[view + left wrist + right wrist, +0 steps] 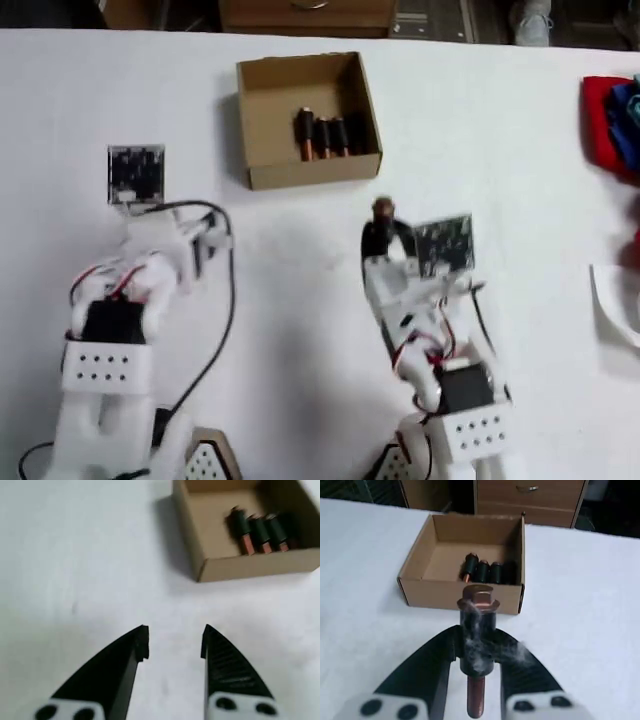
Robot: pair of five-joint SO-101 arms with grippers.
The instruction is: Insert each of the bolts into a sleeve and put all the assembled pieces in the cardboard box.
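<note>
An open cardboard box (pixel 259 102) (pixel 216 569) (pixel 415 586) stands at the back middle of the table, with several assembled bolt-and-sleeve pieces (pixel 325 134) (pixel 257 530) (pixel 482 569) lying in it. My right gripper (pixel 378 238) (pixel 476 652) is a short way in front of the box's right corner, shut on an assembled piece (pixel 381 215) (pixel 477 645): a copper bolt pushed through a black sleeve, held upright. My left gripper (pixel 205 240) (pixel 172 642) hovers over bare table to the front left of the box, open with nothing between its fingers.
A red and blue cloth (pixel 612 118) lies at the right edge, with a white object (pixel 612 305) below it. Each arm carries a dark square tag (pixel 136 172). Wooden furniture (pixel 530 500) stands beyond the far table edge.
</note>
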